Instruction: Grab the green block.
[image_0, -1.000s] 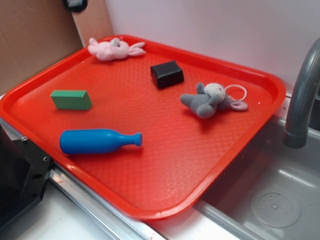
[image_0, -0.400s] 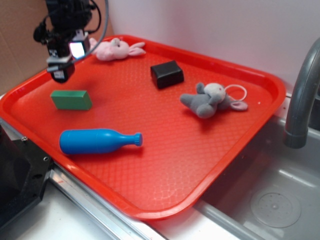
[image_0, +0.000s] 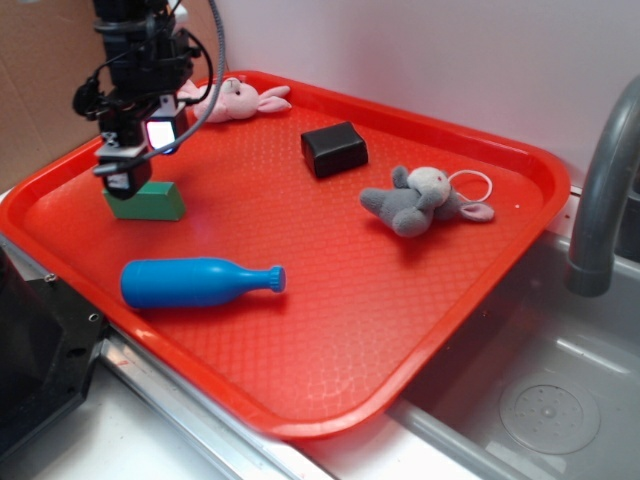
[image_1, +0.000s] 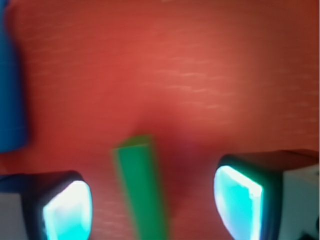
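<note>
The green block lies on the red tray near its left edge. My gripper hangs just over the block's left end and hides part of it. In the wrist view the green block shows as a narrow strip between my two fingertips, with gaps on both sides. My gripper is open and holds nothing.
A blue bottle lies in front of the block; it also shows at the left edge of the wrist view. A black block, a pink plush bunny and a grey plush elephant are on the tray. A faucet and sink are at the right.
My arm came into view from the upper left and moved down; the gripper now sits over the green block's left end. The objects on the tray have not moved.
</note>
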